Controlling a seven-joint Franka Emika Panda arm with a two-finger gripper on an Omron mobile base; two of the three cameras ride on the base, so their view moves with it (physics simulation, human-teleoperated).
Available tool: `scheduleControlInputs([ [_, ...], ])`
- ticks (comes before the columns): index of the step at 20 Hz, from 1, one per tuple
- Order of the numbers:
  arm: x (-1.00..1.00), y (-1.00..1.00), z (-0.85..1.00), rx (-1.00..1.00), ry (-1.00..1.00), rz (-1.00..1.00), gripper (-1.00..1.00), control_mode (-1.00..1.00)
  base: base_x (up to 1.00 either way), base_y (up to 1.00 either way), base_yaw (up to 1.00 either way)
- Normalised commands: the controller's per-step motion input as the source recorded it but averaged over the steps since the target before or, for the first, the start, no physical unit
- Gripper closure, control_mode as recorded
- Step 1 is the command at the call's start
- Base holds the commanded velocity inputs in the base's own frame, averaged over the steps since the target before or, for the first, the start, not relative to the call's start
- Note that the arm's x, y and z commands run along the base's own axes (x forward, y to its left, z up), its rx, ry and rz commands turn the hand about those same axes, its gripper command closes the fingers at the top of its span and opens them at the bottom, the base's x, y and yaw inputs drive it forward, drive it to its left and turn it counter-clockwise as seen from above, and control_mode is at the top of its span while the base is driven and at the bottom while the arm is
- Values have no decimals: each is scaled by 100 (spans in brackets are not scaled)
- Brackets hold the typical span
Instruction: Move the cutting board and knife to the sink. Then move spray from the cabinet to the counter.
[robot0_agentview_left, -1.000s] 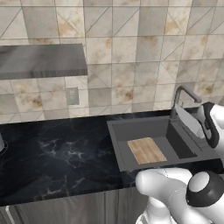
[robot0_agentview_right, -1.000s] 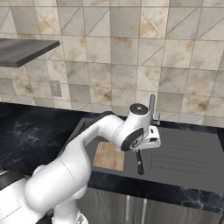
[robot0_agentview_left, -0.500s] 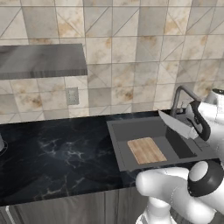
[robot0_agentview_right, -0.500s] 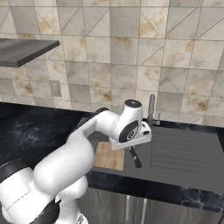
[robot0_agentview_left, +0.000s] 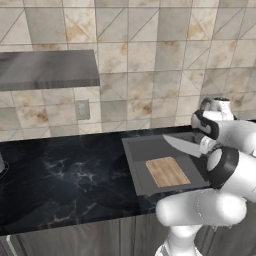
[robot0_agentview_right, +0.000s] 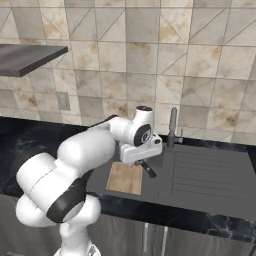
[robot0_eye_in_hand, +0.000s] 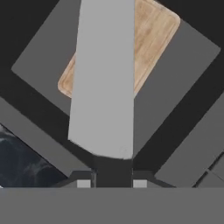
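My gripper (robot0_agentview_left: 204, 145) is shut on the knife's dark handle and holds it over the sink (robot0_agentview_left: 142, 152). The broad grey blade of the knife (robot0_agentview_left: 182, 147) points left, above the cutting board (robot0_agentview_left: 167, 171), which lies flat in the basin. From the right, the gripper (robot0_agentview_right: 143, 156) hangs just above the cutting board (robot0_agentview_right: 125, 178), and the knife's handle (robot0_agentview_right: 148, 169) sticks out below it. In the hand view the knife (robot0_eye_in_hand: 105, 78) runs up from the gripper (robot0_eye_in_hand: 113, 176), over the cutting board (robot0_eye_in_hand: 153, 39). The spray is out of view.
The black counter (robot0_agentview_left: 65, 170) stretches left of the sink. A grey shelf (robot0_agentview_left: 47, 70) juts from the tiled wall above a wall outlet (robot0_agentview_left: 82, 109). The faucet (robot0_agentview_right: 172, 127) stands behind the sink's ribbed drainboard (robot0_agentview_right: 210, 172).
The arm has carried the knife left and a little lower, from beside the faucet to over the board. The blade has swung from pointing up to nearly level.
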Motion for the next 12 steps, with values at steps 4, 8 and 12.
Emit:
scheduleControlInputs([
  [4,53,18,-26,5,8,15,100,-100,0,0,0],
  [8,43,16,-27,9,6,14,100,-100,0,0,0],
  [12,39,22,-29,13,8,5,100,-100,0,0,0],
])
